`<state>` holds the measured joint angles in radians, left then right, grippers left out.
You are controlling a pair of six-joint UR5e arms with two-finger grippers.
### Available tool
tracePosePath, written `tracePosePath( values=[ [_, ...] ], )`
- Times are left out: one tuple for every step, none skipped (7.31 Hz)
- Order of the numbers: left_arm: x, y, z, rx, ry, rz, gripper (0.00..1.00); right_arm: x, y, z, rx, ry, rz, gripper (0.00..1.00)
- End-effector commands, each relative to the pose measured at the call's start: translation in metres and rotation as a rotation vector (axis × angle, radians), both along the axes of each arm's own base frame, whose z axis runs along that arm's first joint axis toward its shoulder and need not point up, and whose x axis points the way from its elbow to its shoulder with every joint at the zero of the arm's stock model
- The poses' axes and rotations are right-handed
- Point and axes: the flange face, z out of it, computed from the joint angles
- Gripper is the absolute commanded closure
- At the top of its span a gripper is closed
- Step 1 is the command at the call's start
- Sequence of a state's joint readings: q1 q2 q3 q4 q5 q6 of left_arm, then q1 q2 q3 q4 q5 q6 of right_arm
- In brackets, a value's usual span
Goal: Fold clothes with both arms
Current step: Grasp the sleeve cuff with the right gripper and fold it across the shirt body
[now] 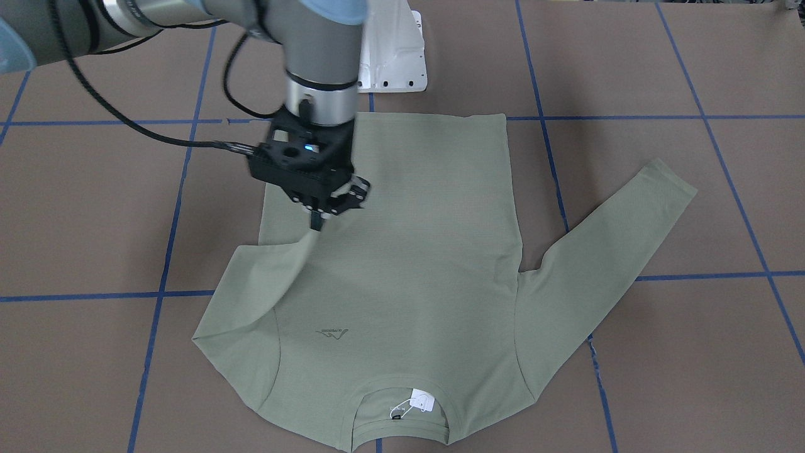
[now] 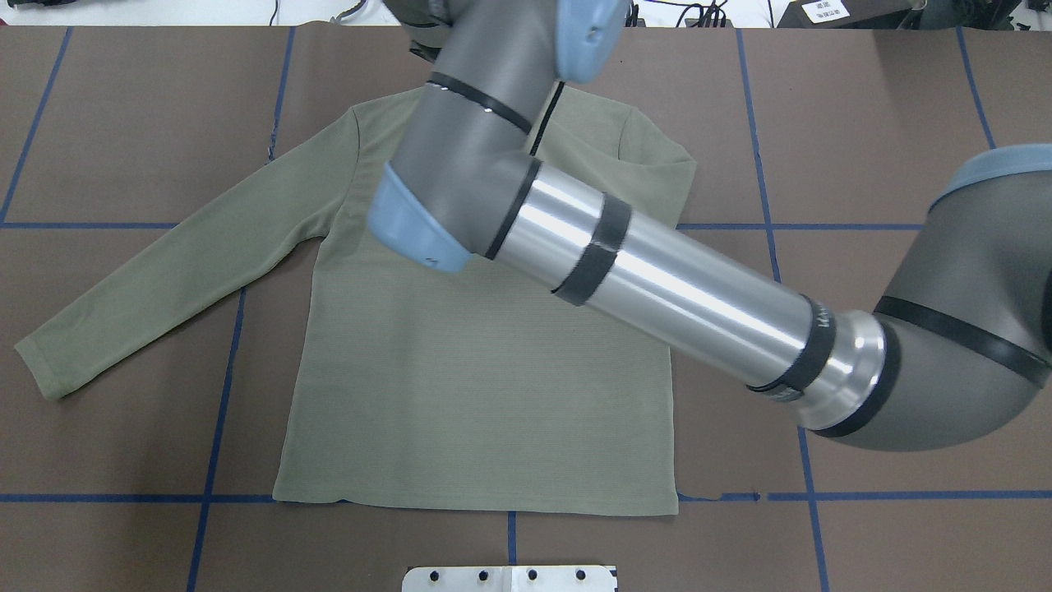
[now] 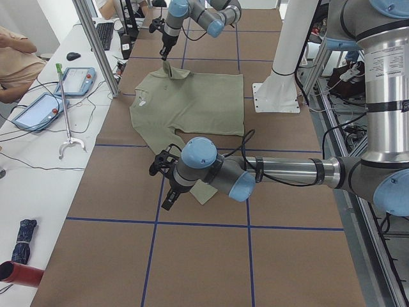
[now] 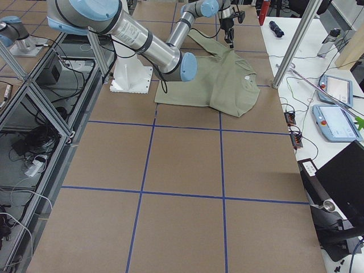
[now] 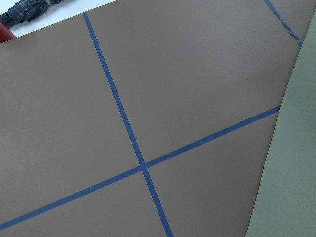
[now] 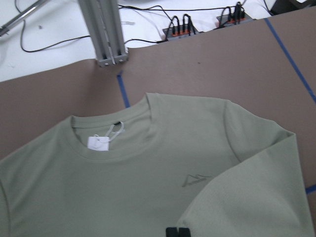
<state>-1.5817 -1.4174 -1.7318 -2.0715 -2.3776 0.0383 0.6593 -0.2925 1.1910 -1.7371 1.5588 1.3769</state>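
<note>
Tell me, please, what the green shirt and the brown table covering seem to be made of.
The shirt: soft matte knit, perhaps cotton; fine horizontal ribbing shows. The table covering: matte brown paper or card, apparently; flat, with blue tape lines.

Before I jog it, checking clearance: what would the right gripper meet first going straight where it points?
The right gripper, jaws pinching the sleeve, points downward; it would probably meet the shirt body right beneath it first, though its height above is unclear.
</note>
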Motion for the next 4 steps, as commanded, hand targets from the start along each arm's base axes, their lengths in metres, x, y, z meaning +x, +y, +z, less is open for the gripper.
tracePosePath(
  values=[
    [0.000, 0.000, 0.009, -0.016, 0.000, 0.001, 0.00, -0.098, 0.030, 0.000, 0.132, -0.008, 0.074, 1.00],
    [0.000, 0.000, 0.012, -0.022, 0.000, 0.001, 0.00, -0.127, 0.047, -0.016, 0.141, -0.010, 0.086, 1.00],
    [0.000, 0.001, 0.015, -0.027, 0.000, 0.001, 0.00, -0.151, 0.050, -0.038, 0.167, -0.066, 0.090, 1.00],
    [0.000, 0.001, 0.019, -0.035, 0.000, 0.001, 0.00, -0.160, 0.047, -0.037, 0.168, -0.077, 0.095, 1.00]
  ],
)
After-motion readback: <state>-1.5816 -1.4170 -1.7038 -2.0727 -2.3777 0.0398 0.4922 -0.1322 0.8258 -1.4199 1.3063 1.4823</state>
